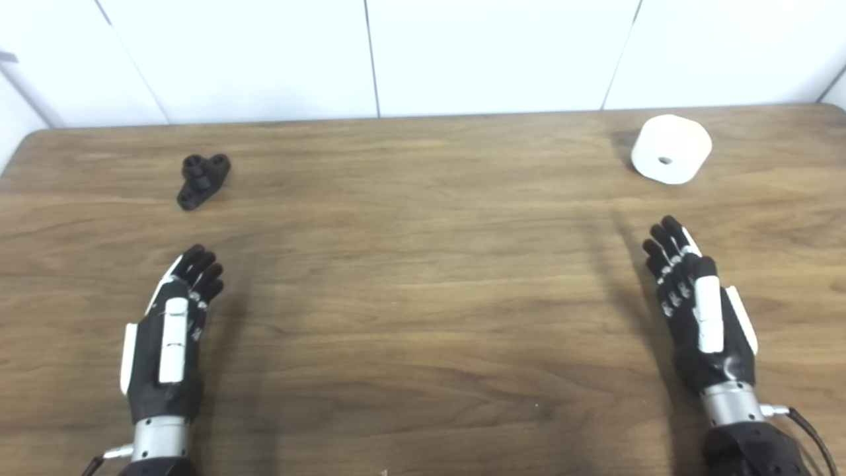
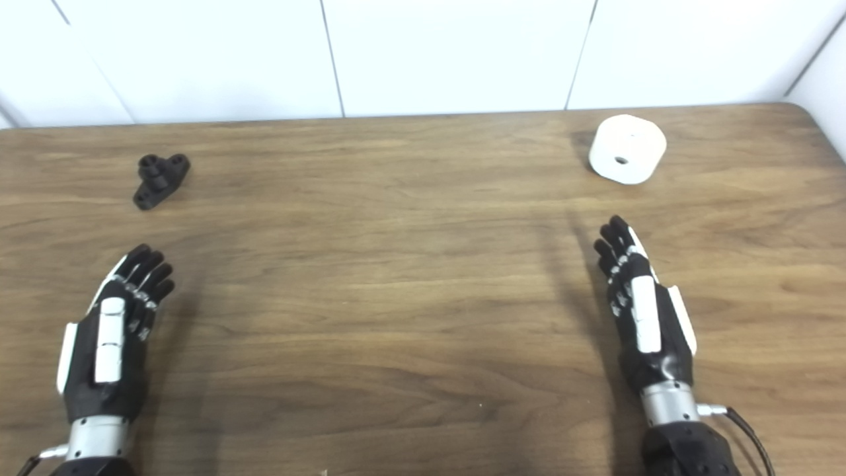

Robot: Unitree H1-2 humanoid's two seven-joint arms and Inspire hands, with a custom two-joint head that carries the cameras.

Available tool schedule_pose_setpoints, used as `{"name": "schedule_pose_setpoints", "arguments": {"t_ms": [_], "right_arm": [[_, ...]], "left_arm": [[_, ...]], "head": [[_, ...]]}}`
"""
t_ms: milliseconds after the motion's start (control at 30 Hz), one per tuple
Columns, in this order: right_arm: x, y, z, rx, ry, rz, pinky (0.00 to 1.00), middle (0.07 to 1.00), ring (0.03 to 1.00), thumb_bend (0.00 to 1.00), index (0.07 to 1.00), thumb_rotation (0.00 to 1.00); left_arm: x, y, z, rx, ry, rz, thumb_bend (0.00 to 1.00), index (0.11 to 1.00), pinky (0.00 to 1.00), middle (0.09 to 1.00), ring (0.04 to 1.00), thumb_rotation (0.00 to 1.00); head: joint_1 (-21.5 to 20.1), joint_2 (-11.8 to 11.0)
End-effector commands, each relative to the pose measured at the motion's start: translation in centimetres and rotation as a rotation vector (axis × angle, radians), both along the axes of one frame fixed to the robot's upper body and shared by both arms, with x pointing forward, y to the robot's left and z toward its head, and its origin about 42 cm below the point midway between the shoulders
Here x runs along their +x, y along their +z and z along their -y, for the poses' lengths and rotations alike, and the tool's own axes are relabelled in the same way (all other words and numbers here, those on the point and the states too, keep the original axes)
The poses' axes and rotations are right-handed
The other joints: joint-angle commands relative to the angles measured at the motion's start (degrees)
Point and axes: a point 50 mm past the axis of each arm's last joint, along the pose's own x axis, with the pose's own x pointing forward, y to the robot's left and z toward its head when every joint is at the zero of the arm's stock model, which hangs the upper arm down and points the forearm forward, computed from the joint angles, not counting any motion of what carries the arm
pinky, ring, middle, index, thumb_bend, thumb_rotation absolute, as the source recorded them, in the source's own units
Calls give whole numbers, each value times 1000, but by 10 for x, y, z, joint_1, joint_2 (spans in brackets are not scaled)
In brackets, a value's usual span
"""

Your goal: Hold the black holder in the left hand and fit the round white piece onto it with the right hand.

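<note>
A small black holder (image 1: pixel 202 180) lies on the wooden table (image 1: pixel 423 284) at the far left. The round white piece (image 1: pixel 671 149), a short cylinder with a hole in its curved side, stands on its flat end at the far right. My left hand (image 1: pixel 175 324) hovers near the front left, well short of the holder, open with its fingers stretched forward and nothing in it. My right hand (image 1: pixel 697 304) is near the front right, below the white piece and apart from it, also open and holding nothing.
White wall panels (image 1: pixel 370 53) stand directly behind the table's far edge. The table's rounded right corner (image 2: pixel 803 109) shows in the right eye view. A thin cable (image 1: pixel 809 430) runs from my right wrist.
</note>
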Motion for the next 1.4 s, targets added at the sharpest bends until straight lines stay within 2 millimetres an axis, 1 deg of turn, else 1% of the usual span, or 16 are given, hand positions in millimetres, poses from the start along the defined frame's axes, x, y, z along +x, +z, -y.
{"name": "schedule_pose_setpoints", "arguments": {"t_ms": [0,67,200,367,467,567,667,800,933,1033,1133,1167,1200,1267,1300,1367], "right_arm": [[-4,2,5,-21,7,36,1000,964,962,540,958,960],[-3,0,7,-12,7,40,1000,965,966,540,961,957],[-4,-3,7,3,-2,31,1000,968,976,518,966,980],[-4,-4,7,4,7,33,1000,989,997,506,988,999],[-3,-6,8,8,4,36,1000,996,1000,493,998,1000],[-1,-9,10,20,-20,36,1000,971,990,521,974,964],[0,-11,12,24,-25,35,1000,967,986,546,968,943],[0,-12,13,23,-24,33,1000,967,987,560,971,957],[2,-14,13,21,-21,39,1000,975,992,552,979,968],[3,-16,13,21,-25,40,1000,977,994,556,984,974],[2,-14,12,28,-31,43,1000,969,983,533,974,963],[2,-13,11,27,-30,43,1000,966,978,526,974,963],[1,-12,11,21,-30,41,1000,965,978,519,973,968],[0,-11,11,15,-27,37,1000,965,978,516,973,983],[-1,-12,11,15,-26,36,1000,966,981,515,975,987],[-2,-12,11,13,-21,39,1000,965,983,515,978,991]], "left_arm": [[-3,3,8,16,-29,40,515,906,933,914,910,801],[-4,2,10,46,-39,24,530,932,946,935,928,852],[-6,-1,14,74,-37,5,584,945,951,956,959,856],[-8,-3,18,77,-37,-1,534,943,938,949,957,874],[-8,-5,20,70,-40,-6,545,948,940,946,954,862],[-8,-7,21,87,-42,-2,558,949,923,943,947,863],[-7,-8,23,98,-39,-3,568,945,908,937,937,857],[-7,-9,24,113,-18,-10,583,945,892,935,928,838],[-6,-10,25,121,-21,-4,563,955,897,942,931,832],[-5,-11,23,143,-30,-9,601,959,911,940,931,799],[-6,-10,20,178,-35,-3,567,965,914,948,949,653],[-6,-9,20,182,-33,2,580,961,903,948,947,604],[-7,-7,19,188,-29,5,590,961,904,951,951,591],[-8,1,18,263,1,-8,635,963,884,950,942,606],[-8,6,18,303,14,-14,660,961,906,941,938,633],[-6,17,15,363,36,-13,688,957,937,938,943,629]], "head": [[6,-3],[19,-15],[39,-33],[54,-60],[64,-72],[77,-78],[81,-82],[81,-82],[68,-82],[60,-81],[57,-80],[56,-78],[55,-77],[55,-76],[55,-75],[53,-73]]}}
